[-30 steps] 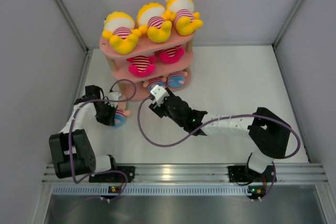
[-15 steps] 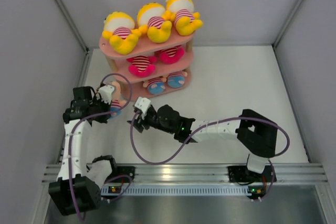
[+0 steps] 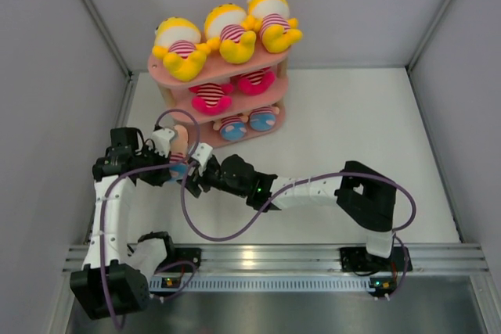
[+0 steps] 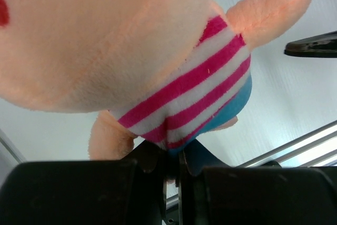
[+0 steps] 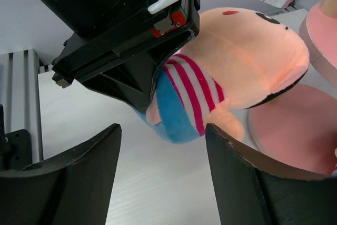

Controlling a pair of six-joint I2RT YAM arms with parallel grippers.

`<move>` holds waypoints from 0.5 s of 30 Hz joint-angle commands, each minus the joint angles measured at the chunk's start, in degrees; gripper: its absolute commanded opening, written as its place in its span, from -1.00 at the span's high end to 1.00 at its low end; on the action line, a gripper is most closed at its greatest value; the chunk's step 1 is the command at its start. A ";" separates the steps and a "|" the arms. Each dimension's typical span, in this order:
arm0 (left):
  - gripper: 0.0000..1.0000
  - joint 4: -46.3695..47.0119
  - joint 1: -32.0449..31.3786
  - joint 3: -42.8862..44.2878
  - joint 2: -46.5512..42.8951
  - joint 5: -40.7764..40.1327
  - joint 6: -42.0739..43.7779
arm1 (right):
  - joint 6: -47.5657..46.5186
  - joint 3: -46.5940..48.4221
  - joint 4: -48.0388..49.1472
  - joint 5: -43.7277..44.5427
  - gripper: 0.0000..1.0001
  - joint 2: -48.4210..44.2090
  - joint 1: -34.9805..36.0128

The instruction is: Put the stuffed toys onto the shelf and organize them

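Note:
The pink shelf (image 3: 167, 68) stands at the back left. Three yellow dolls (image 3: 228, 34) lie on its top board, two dolls with magenta bottoms (image 3: 212, 96) on the middle board, and two with blue bottoms (image 3: 233, 127) on the lowest. My left gripper (image 3: 172, 163) is shut on a peach-headed doll (image 3: 180, 145) in a striped shirt, held above the table in front of the shelf. In the left wrist view the gripper (image 4: 171, 157) pinches the doll's (image 4: 158, 51) shirt and blue bottom. My right gripper (image 3: 199, 168) is open. In the right wrist view it (image 5: 163, 148) is just short of that doll (image 5: 231, 72).
The shelf's lowest board (image 5: 287, 130) is close behind the held doll. Purple cables (image 3: 205, 228) loop over the table between the arms. Grey walls (image 3: 47, 115) close in left and right. An aluminium rail (image 3: 266, 256) runs along the near edge.
My left gripper has lifted the peach-headed doll off the table and brought it nearer the shelf. My right gripper has swung left toward the doll, staying open.

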 commanded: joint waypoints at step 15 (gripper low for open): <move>1.00 -3.23 -3.08 5.56 0.72 3.99 1.62 | -16.41 -6.37 -1.95 -8.96 -0.44 -10.07 1.14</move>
